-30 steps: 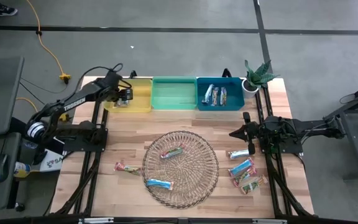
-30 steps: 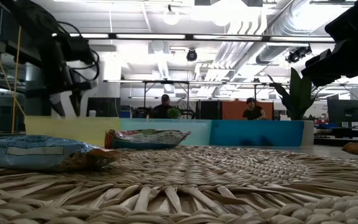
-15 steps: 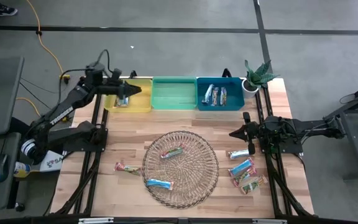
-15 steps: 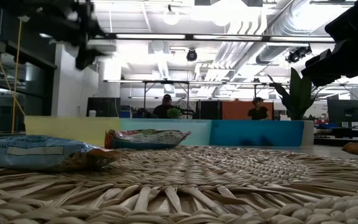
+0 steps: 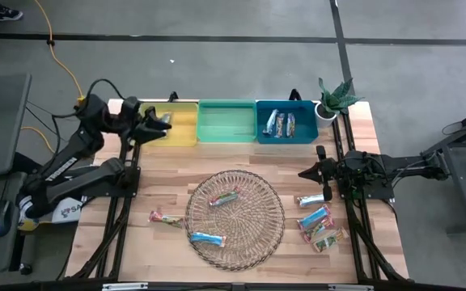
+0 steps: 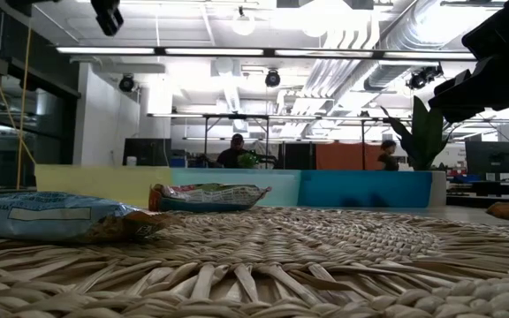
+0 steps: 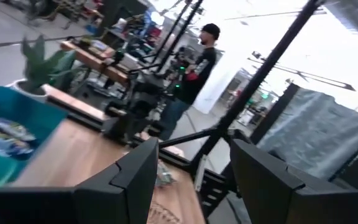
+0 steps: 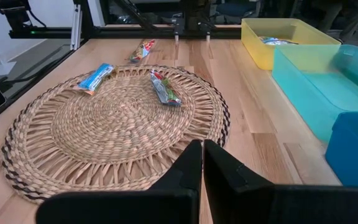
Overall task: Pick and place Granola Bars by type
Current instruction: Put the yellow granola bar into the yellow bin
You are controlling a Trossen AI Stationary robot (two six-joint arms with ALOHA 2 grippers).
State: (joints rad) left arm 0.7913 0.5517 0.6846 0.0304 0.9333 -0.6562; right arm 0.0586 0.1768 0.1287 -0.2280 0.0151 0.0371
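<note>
Lying nearest on the wicker tray is a bright blue bar, with a red multicoloured bar just beyond it. Left of the tray a pink bar rests on the table; right of it, a cluster of bars. Farther back, the right gripper waits, jaws together. At the far edge, the left gripper hangs over the yellow bin, jaws apart and empty. The blue bin holds silvery-blue bars.
</note>
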